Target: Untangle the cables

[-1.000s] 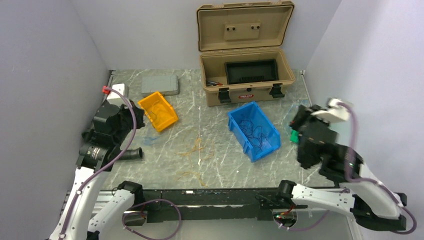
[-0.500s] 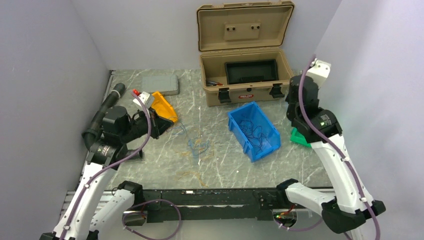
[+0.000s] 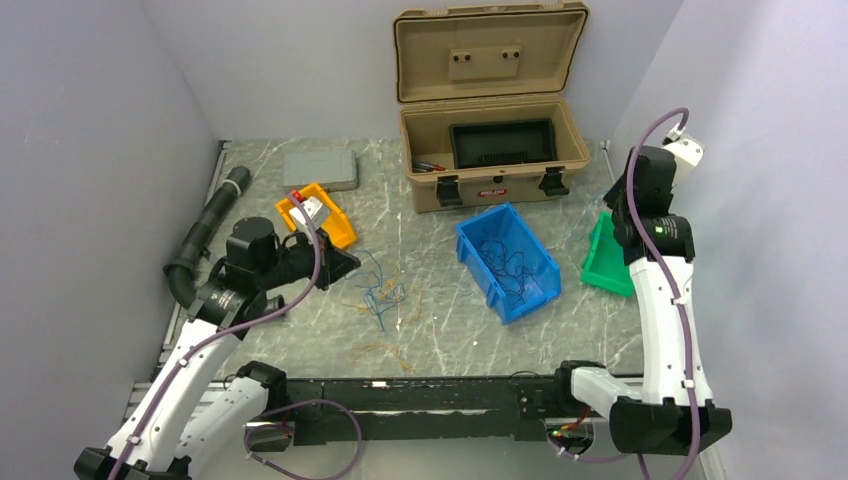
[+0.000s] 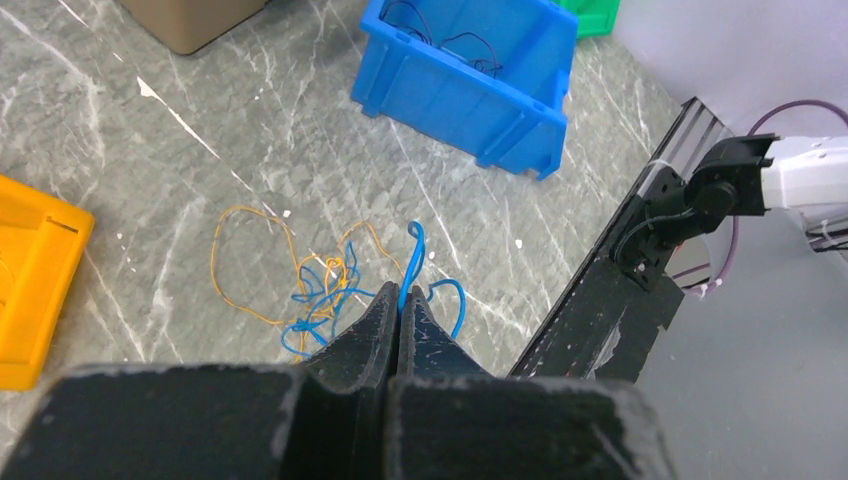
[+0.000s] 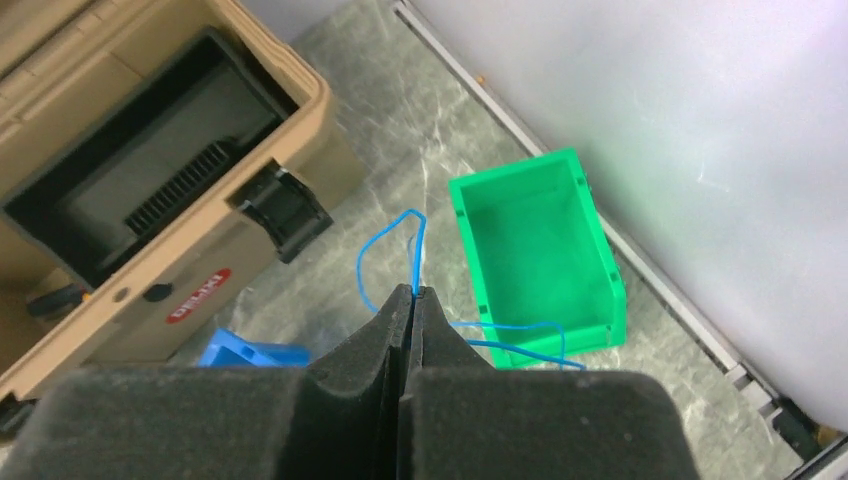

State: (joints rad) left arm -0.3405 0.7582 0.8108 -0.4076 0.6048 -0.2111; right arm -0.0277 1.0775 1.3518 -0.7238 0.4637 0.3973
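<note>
Your left fingers, shut tight, pinch a blue cable running down into the blue-and-orange tangle on the table. Your right fingers, also shut, hold a second blue cable above the green bin. Next, probably: release it there.

Moved: left gripper swung off the table's left edge and inward. Blue strands, 1 pinched in its tips, now lie mixed into the orange-yellow cables just ahead of it; 1 s ago hardly any blue showed there.

Moved: right gripper went across and lower. Its pinched blue cable now hangs above the green bin, half hidden before.
</note>
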